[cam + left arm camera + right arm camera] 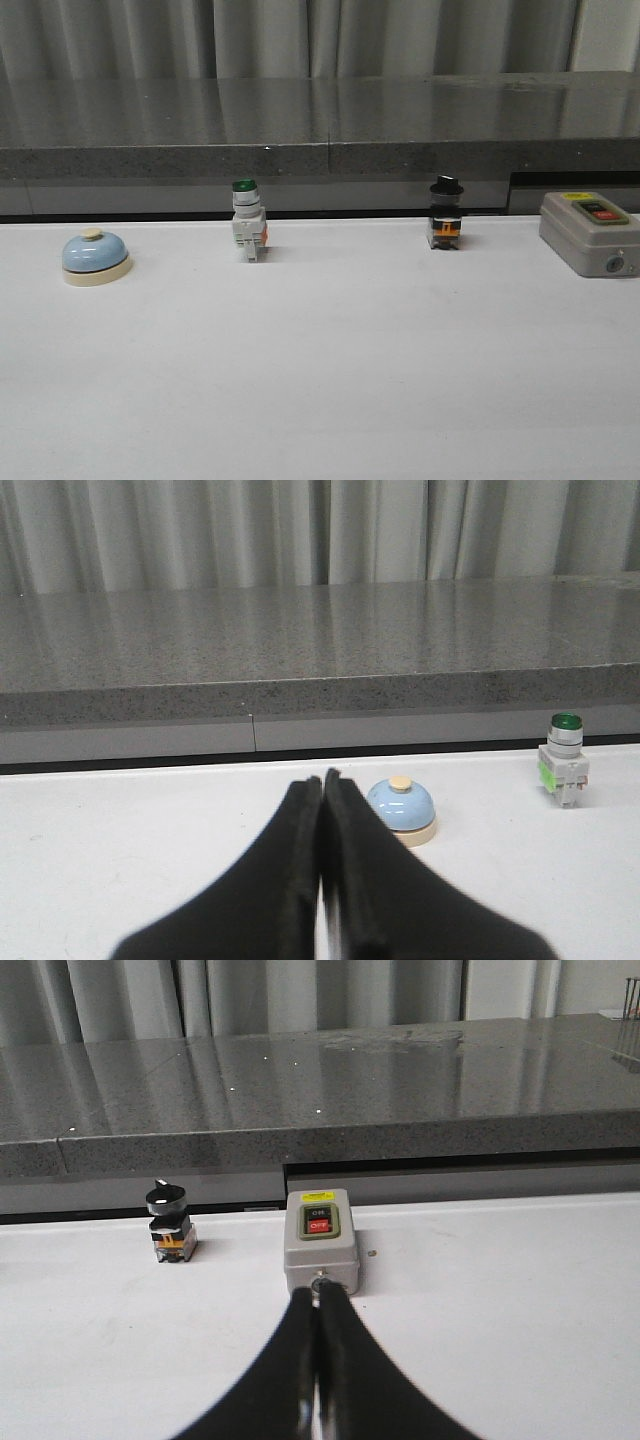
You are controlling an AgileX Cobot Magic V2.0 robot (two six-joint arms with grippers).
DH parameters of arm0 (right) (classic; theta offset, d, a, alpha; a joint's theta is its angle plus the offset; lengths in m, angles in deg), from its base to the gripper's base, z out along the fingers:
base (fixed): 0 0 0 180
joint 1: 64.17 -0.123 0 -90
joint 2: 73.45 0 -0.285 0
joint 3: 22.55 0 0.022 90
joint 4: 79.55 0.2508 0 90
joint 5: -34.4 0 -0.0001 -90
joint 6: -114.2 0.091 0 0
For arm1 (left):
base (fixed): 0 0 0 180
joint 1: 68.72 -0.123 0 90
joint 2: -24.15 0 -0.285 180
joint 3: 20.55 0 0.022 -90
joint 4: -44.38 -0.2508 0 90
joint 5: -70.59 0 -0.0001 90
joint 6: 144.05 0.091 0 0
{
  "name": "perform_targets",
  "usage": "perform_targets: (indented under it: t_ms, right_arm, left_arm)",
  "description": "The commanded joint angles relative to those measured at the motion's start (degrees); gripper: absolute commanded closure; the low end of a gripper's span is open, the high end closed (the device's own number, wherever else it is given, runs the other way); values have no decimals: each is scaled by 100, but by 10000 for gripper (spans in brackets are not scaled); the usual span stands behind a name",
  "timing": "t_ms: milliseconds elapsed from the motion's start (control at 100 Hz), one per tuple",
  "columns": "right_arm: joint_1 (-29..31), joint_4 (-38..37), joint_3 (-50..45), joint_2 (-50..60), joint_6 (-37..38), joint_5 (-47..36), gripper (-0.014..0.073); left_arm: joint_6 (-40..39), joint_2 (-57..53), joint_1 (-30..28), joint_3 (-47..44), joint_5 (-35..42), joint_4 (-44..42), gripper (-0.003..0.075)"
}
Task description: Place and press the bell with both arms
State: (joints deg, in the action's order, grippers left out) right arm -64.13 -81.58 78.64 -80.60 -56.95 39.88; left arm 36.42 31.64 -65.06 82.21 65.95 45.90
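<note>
- Left claw [322, 780] shows in its wrist view with both dark fingers pressed together, tips meeting, nothing between them; it hangs above the white table [330, 370].
- Right claw [317, 1295] is likewise pinched together and empty in its own wrist view, its tips pointing at the near face of the grey switch box.
- Neither arm appears in the front view.
- White table carries four things in a row near its far edge; behind it runs a dark speckled stone ledge [300, 120] with pale curtains [260, 35] above.
- Grey switch box [590, 232] sits at the far right of the row, with a red rocker and a yellow label on its top face and a small round fitting on its front.
- Bell [96, 256] sits at the far left of the row, upright on its cream base, light-blue dome glossy, cream knob on top. In the left wrist view the bell [401, 809] lies just beyond and to one side of the claw tips, apart from them.
- Green-capped white push-button switch [248, 220] stands upright, well apart from the bell, towards the middle.
- Black-knobbed switch [446, 214] stands upright between the green-capped one and the grey box, with an orange band low on its body.
</note>
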Motion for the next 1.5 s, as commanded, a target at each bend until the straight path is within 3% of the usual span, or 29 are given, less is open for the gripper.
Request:
perform_targets:
  t_ms: [0, 450, 690, 940, 1160, 1490]
  right_arm:
    - [42, -50, 9, 50, -13, -422, 662]
    - [42, -50, 9, 50, -13, -422, 662]
    - [42, -50, 9, 50, -13, -422, 662]
    - [42, -50, 9, 50, -13, -422, 662]
    - [42, -50, 9, 50, -13, -422, 662]
    - [42, -50, 9, 50, -13, -422, 662]
  left_arm:
    - [-47, -197, -13, -130, 496, -5, 739]
    - [-47, -197, -13, -23, 810, -5, 739]
    - [-47, 46, -13, 658, 119, -5, 739]
    - [-47, 1381, -3, 1749, -21, -5, 739]
    - [-47, 2873, -3, 3088, -871, -5, 739]
    - [4, 5084, -3, 4720, -1419, 57, 739]
